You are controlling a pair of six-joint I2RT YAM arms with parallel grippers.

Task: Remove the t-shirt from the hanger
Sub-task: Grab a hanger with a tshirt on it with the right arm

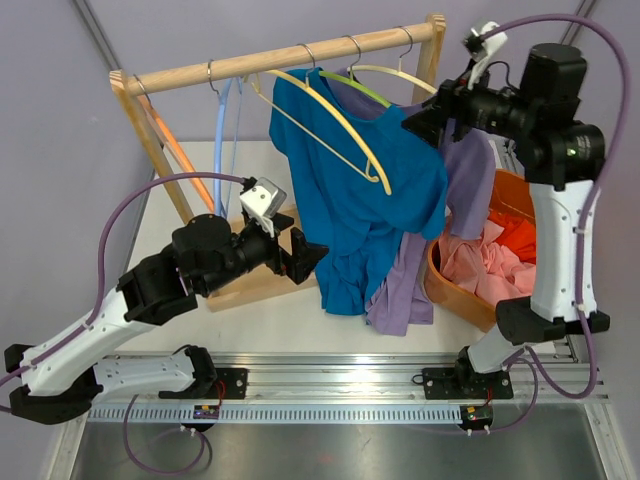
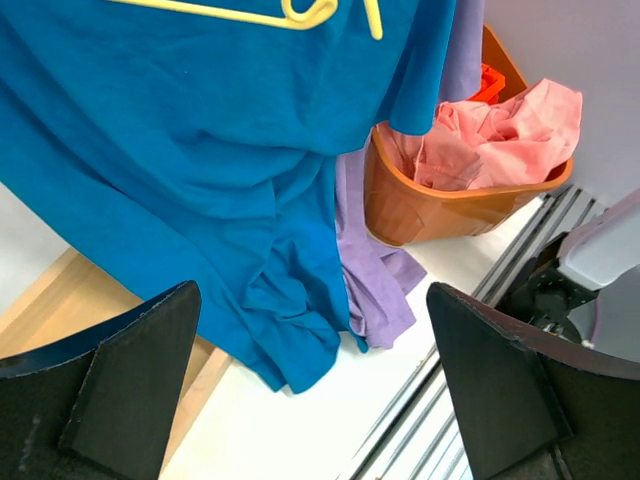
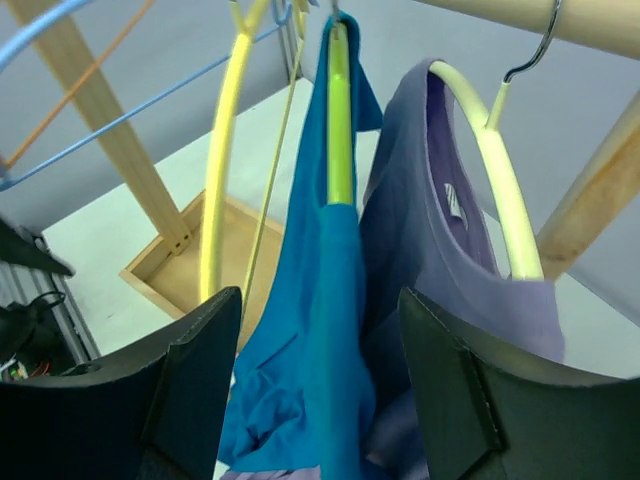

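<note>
The blue t-shirt (image 1: 370,190) hangs on a thin green hanger (image 3: 340,130) from the wooden rail (image 1: 290,57), above the table (image 1: 280,310) toward its right edge. The right claw (image 3: 320,330) is spread, with the shirt's shoulder between its fingers. The left claw (image 2: 312,330) is spread wide and empty, and it faces the lower hem.

Left arm (image 1: 130,300) low, stretched forward, left fingers (image 2: 130,390) wide apart. Right arm (image 1: 555,200) raised high, right fingers (image 3: 190,390) parted.

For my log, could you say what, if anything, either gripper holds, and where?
Nothing: the left gripper is open near the blue t-shirt; the open right gripper straddles its shoulder.
</note>
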